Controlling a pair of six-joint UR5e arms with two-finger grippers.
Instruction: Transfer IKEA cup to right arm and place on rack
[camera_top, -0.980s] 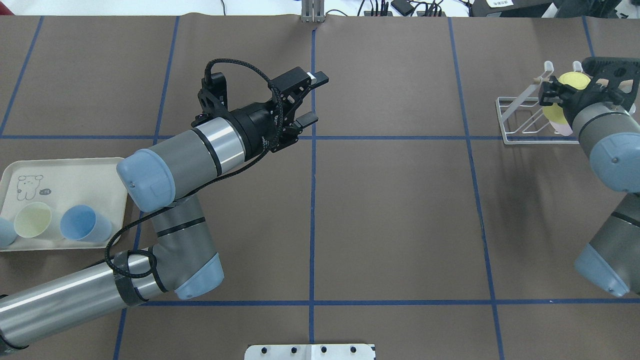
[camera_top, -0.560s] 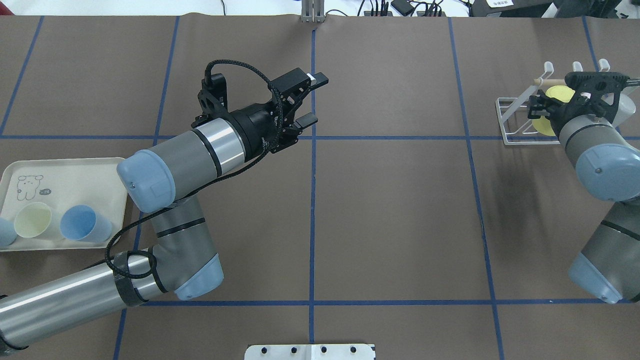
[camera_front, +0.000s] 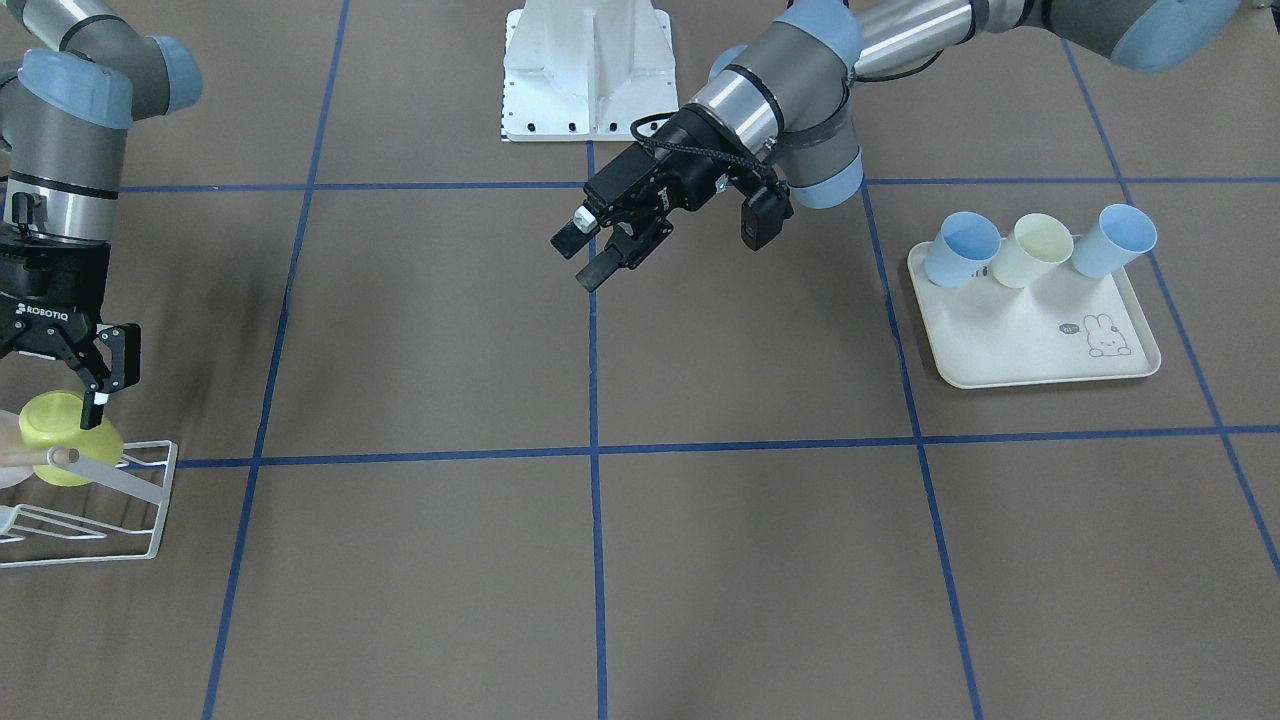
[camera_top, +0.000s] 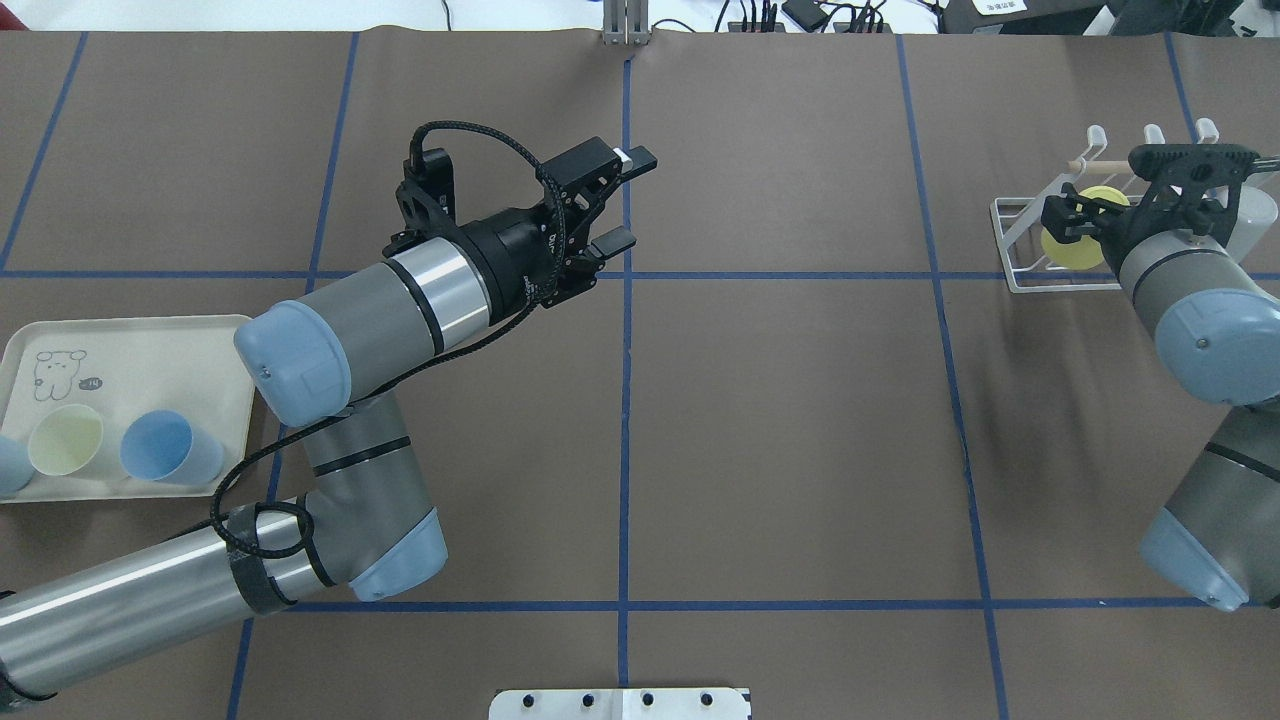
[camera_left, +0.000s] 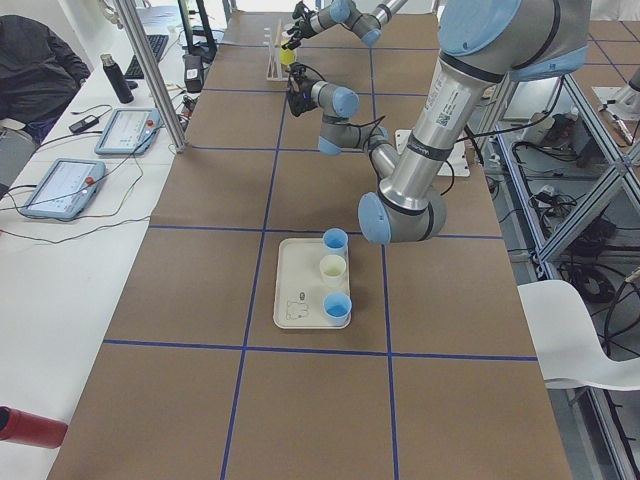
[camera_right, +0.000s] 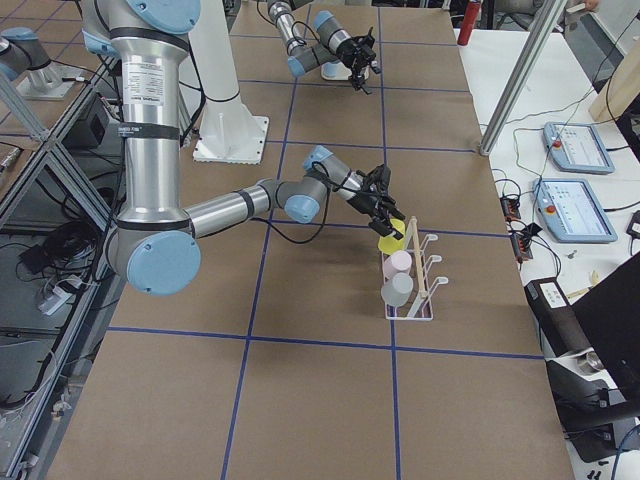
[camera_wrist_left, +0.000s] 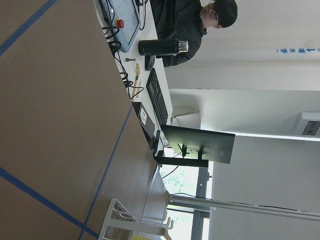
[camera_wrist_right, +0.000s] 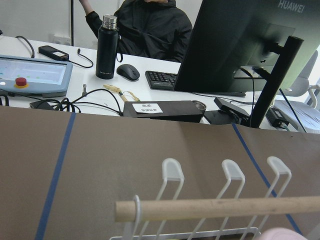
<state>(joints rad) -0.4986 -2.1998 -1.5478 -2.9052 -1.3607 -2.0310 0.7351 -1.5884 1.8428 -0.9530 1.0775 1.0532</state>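
Note:
My right gripper is opening, letting go of a yellow cup. The cup rests tilted on the small white wire rack at the far right. In the front view the cup touches the rack's wooden dowel, under the right gripper. In the right wrist view the rack's prongs and dowel show. My left gripper is open and empty above the table's middle; it also shows in the front view.
A pink cup and a grey cup sit on the rack. A cream rabbit-print tray at the near left holds two blue cups and a pale yellow one. Operators' desks with tablets lie beyond the far edge.
My right gripper has carried the yellow cup lower and toward the rack's left end in the overhead view. The left arm has not moved.

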